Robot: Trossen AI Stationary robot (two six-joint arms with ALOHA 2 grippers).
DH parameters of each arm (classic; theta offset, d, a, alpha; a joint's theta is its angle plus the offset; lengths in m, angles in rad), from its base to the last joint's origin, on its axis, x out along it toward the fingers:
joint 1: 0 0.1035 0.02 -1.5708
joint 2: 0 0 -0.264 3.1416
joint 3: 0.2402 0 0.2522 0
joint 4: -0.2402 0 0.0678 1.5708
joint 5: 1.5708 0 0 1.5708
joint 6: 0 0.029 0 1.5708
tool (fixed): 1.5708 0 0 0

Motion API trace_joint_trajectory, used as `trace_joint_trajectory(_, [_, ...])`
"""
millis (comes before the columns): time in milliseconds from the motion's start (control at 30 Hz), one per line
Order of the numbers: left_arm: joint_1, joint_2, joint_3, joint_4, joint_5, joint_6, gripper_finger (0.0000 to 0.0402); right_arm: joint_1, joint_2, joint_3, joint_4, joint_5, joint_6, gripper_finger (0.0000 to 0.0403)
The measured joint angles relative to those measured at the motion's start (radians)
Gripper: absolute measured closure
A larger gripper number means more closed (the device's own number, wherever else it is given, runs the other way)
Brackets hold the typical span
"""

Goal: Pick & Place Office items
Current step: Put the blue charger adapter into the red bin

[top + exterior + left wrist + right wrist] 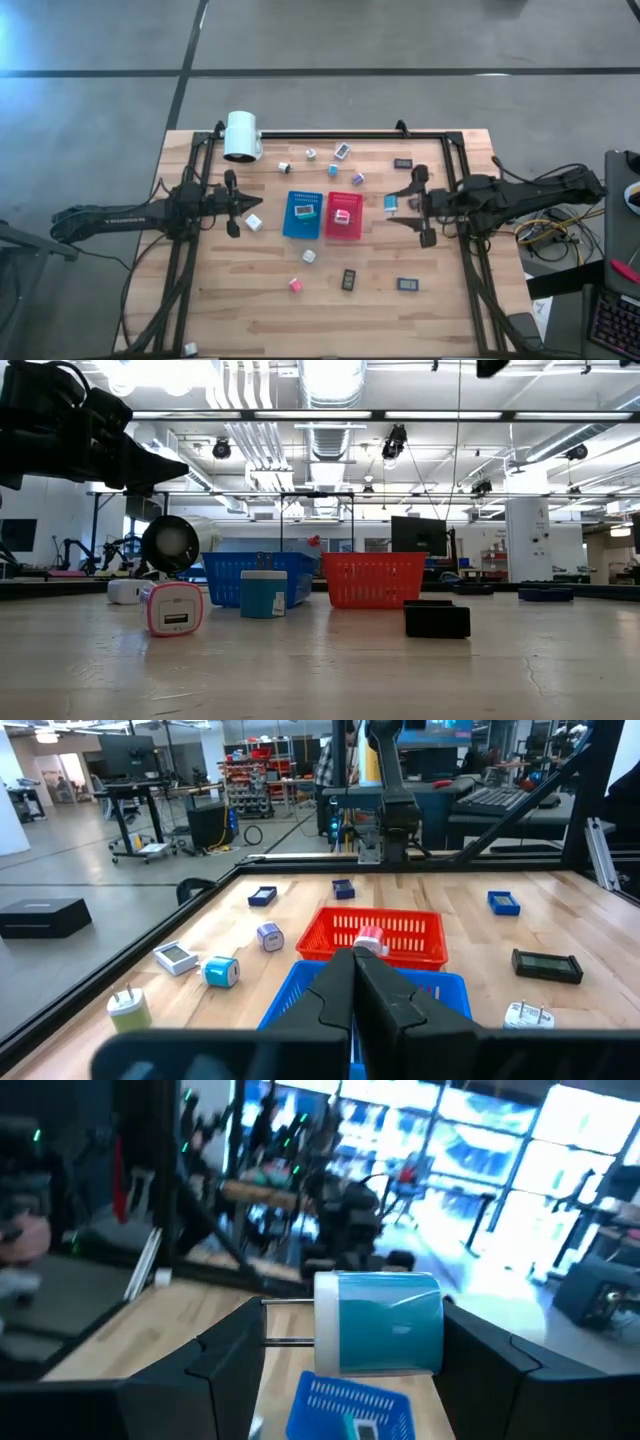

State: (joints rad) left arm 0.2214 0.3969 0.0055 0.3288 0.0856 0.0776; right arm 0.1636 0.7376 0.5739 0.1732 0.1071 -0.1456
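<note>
My right gripper (398,206) hangs above the table just right of the red tray (345,217), shut on a teal plug cube (380,1325) with a white face and two metal prongs. My left gripper (236,207) is shut and holds nothing, left of the blue tray (303,215); its fingers (352,995) point at both trays. The red tray has one small item inside, the blue tray two. Other office items rest flat on the wood: a white cube (254,222), a pink cube (296,285) and dark rectangles (349,279). My right gripper pinches the teal plug cube lengthwise between its two fingers. One finger meets the teal back end (440,1330); the other stands at the prong tips (268,1323). The fingers come in level from the table's right side. The cube is lifted clear, prongs level.
A big white cylinder (242,135) lies at the far left. More small items sit along the far side (343,150) and near the front (407,284). A black frame (455,150) rims the table. Bare wood lies at the near left.
</note>
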Motion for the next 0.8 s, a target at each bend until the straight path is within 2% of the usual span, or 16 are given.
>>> trace_joint_trajectory(333, [0.0, 0.0, 0.0, 0.001, -0.027, 0.007, 0.0393, -0.064, -0.151, -0.254, 0.143, -0.002, 0.077, 0.0175])
trace_joint_trajectory(800, [0.0, 0.0, 0.0, 0.0, -0.04, 0.008, 0.039, -0.067, -0.506, -0.386, 0.144, -0.01, 0.084, 0.0175])
